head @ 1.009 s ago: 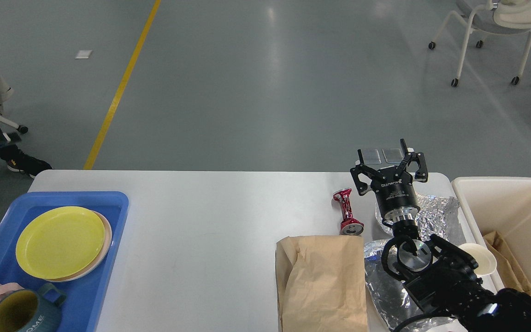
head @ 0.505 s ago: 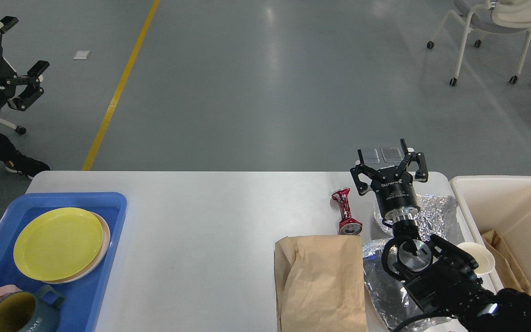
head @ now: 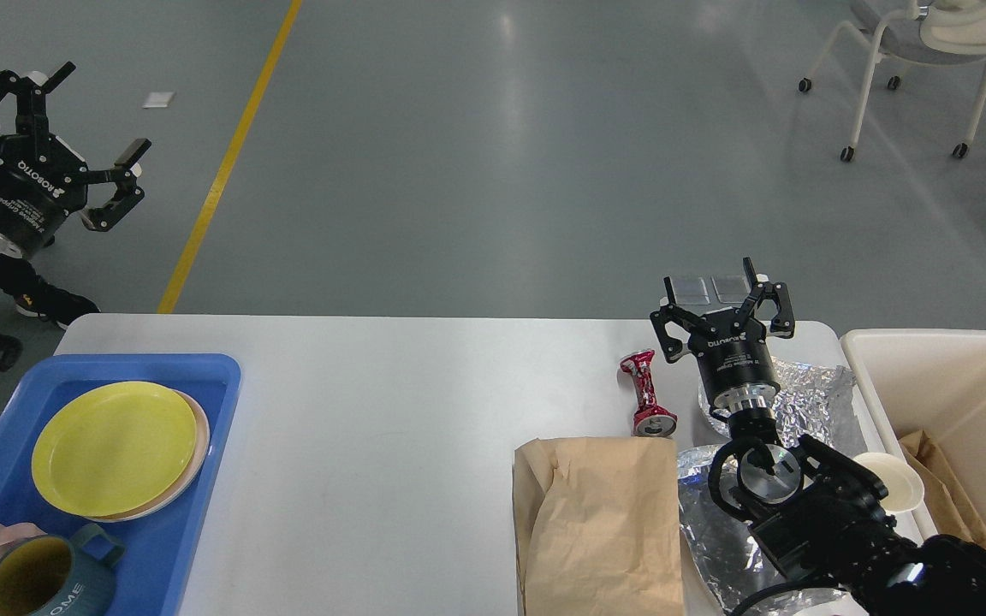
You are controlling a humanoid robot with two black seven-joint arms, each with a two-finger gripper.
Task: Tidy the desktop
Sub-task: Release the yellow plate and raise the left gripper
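The desktop (head: 390, 402) is a wide white-grey tabletop. On its right part lie a crushed red can (head: 647, 403), a brown paper bag (head: 600, 522), crumpled foil (head: 810, 395) and a second foil sheet (head: 703, 518). My right gripper (head: 715, 295) is open and empty, held above the table's far right edge, just right of the can and over the foil. My left gripper (head: 95, 111) is open and empty, raised over the floor beyond the table's far left corner.
A blue tray (head: 202, 479) at the left holds a yellow plate (head: 112, 449) on another plate and two mugs (head: 26, 577). A cream bin (head: 947, 385) at the right holds brown paper. A small white cup (head: 893, 479) lies by my right arm. A chair (head: 912, 51) stands far right.
My left gripper has come into view at the upper left and moved rightward and upward. My right arm has not moved. The table's things lie as before.
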